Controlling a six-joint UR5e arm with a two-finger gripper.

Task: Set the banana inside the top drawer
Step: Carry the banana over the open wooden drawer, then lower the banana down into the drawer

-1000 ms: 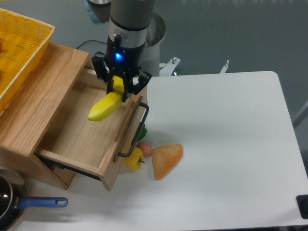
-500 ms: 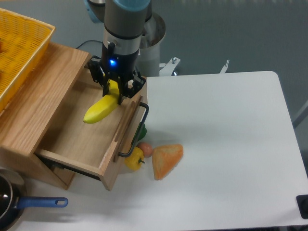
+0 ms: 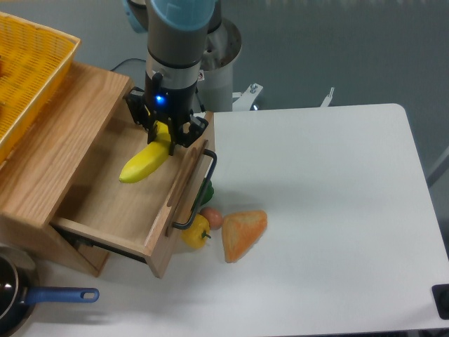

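The yellow banana [image 3: 144,161] hangs tilted over the inside of the open top drawer [image 3: 112,203], its lower end pointing left and down. My gripper [image 3: 163,137] is shut on the banana's upper end, just inside the drawer's front panel. The drawer is light oak with a black bar handle [image 3: 198,193] and is pulled out toward the table. Whether the banana touches the drawer floor I cannot tell.
A yellow wicker basket [image 3: 28,77] sits on the cabinet top at the left. Below the drawer front lie a small yellow pepper [image 3: 196,232], a small reddish piece [image 3: 212,218], something green [image 3: 208,191] and an orange wedge [image 3: 243,234]. A blue-handled pan [image 3: 42,296] is at the bottom left.
My gripper has carried the banana a little to the left and deeper over the drawer, away from the front panel.
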